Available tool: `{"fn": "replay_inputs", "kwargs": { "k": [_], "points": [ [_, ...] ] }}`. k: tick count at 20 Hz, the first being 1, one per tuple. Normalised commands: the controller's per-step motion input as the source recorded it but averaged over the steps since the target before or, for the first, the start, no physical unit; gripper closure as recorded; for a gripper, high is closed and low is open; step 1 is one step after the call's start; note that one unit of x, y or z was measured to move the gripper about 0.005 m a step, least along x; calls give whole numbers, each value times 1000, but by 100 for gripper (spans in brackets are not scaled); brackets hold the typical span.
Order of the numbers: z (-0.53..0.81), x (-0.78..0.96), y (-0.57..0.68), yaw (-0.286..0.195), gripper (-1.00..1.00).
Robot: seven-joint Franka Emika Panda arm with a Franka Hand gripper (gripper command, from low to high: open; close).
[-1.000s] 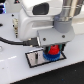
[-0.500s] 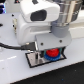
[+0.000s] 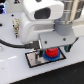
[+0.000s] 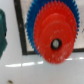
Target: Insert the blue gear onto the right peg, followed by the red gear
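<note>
White tabletop (image 3: pixel 12 67) fills the foreground of the exterior view, bare and glossy, and shows again as a pale strip in the wrist view. Nearest on it sits the black-rimmed grey plate (image 3: pixel 33 60), lying flat. On that plate the red gear (image 3: pixel 50 53) rests over the blue gear (image 3: pixel 50 58), of which only a blue fringe shows at the red one's edge. The wrist view makes the stack plainer: the red gear (image 4: pixel 55 42) lies on the blue gear (image 4: pixel 31 29), somewhat off-centre from it, with blue teeth showing round one side (the dark hole in the red hub may hold the right peg, though the pin itself cannot be made out). A dark green-blue gripper finger shows at the frame's edge.

Just above the gears hangs the gripper (image 3: pixel 51 48), its dark fingers on either side of the red gear; whether they clamp it or stand clear of it I cannot tell. Behind rises the bulky white arm (image 3: pixel 42 15), and beyond that dim, blurred clutter.

As a judgement, the task looks nearly finished: blue seems seated, red appears placed on it. What is left is confirming that red has fully dropped and withdrawing.
</note>
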Motion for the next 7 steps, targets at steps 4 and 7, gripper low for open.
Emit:
{"fn": "replay_inputs", "kwargs": {
  "k": [4, 7],
  "points": [
    [638, -6, 174, 0, -100],
    [39, 7, -4, 0, -100]
  ]
}}
